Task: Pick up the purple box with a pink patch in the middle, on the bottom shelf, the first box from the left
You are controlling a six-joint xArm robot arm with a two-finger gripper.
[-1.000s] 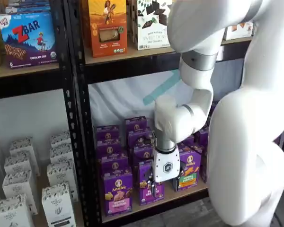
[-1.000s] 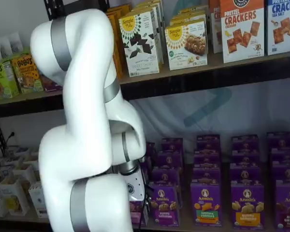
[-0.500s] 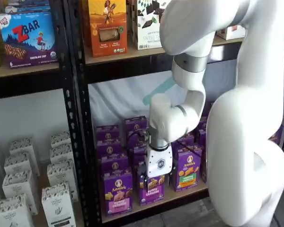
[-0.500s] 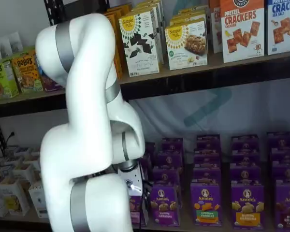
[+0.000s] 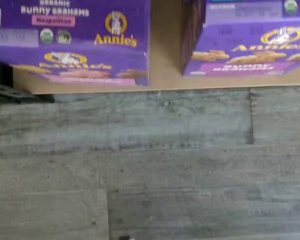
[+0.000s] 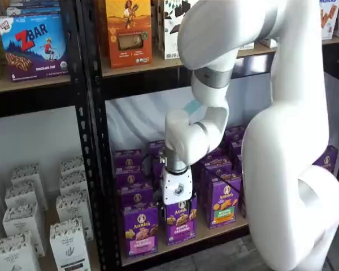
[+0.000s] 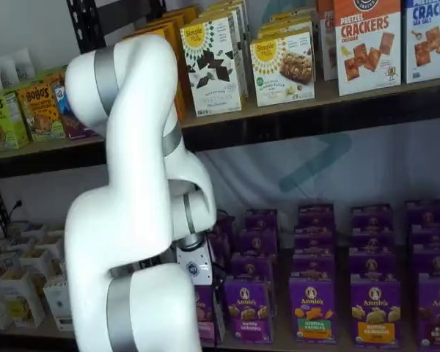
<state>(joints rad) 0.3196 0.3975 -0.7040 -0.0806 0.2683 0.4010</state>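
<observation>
The purple box (image 6: 140,230) stands upright at the left end of the front row on the bottom shelf (image 6: 206,236), a pink band low on its front. In the wrist view the purple box (image 5: 70,40) shows its top face and pink band at the edge of the bottom shelf (image 5: 165,60). My gripper (image 6: 178,208) hangs in front of the neighbouring purple carton (image 6: 182,223), just right of the purple box, and holds nothing. Its fingers look open. In a shelf view the purple box (image 7: 205,323) is mostly hidden behind my arm.
Rows of purple cartons (image 7: 312,304) fill the bottom shelf behind and to the right. A black perforated upright (image 6: 93,169) stands just left of the purple box, with white cartons (image 6: 68,243) beyond it. Grey plank floor (image 5: 155,165) lies below the shelf edge.
My gripper has moved left and slightly upward along the front row, from the right part of the second carton towards the purple box. The boxes have not moved.
</observation>
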